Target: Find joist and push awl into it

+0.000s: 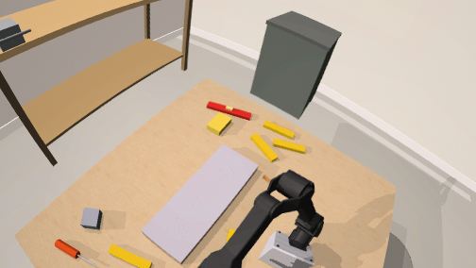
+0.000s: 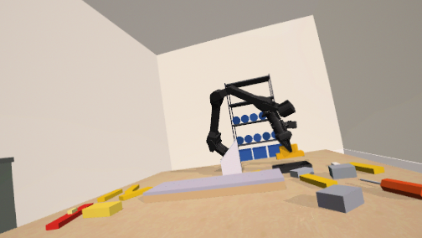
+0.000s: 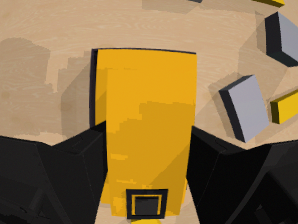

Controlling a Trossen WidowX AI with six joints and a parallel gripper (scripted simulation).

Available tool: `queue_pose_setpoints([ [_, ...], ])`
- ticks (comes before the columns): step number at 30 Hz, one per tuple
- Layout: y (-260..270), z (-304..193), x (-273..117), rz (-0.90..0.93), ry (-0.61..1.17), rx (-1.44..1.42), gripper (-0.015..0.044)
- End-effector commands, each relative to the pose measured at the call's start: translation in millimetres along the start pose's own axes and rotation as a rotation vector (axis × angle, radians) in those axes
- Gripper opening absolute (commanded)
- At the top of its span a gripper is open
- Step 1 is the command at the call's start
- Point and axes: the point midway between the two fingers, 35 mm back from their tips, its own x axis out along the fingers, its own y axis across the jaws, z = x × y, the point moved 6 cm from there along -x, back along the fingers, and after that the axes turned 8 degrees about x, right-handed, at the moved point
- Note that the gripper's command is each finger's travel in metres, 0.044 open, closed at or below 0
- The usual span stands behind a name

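Note:
My gripper [image 2: 289, 147] [image 3: 145, 126] is shut on the yellow stud finder [image 2: 290, 155] [image 3: 150, 90], whose body lies between the fingers. The stud finder is above the black tray [image 2: 274, 168] [image 3: 93, 87]; in the wrist view it hides all but a thin dark edge of the tray. In the top view the gripper and tray are out of view. The pale lilac floor panel [image 1: 203, 203] [image 2: 213, 184] lies flat, with faint specks on top. The awl's orange-brown handle [image 1: 266, 179] shows beside the panel's far end, the rest hidden by the arm.
Grey blocks [image 1: 91, 218] [image 2: 340, 198] [image 3: 245, 107], a yellow bar [image 1: 129, 257] [image 2: 318, 180] and a red-handled screwdriver [image 1: 67, 248] [image 2: 402, 188] lie on the tray side. A yellow block [image 1: 219, 124] [image 2: 102, 209], a red level [image 1: 229, 110] and several yellow bars lie beyond the panel's far end.

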Motion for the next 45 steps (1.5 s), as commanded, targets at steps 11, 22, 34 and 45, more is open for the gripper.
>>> queue_pose_setpoints([
  [11,-1.1,-12.4,35.0,-0.003,0.002,-0.006,0.0],
  [22,-1.7,-16.5,48.1,-0.004,0.002,-0.006,0.0],
  [34,-1.7,-17.6,52.4,-0.001,0.004,0.0,0.0131],
  [45,-1.9,-7.6,27.7,0.0,0.003,-0.001,0.042],
])
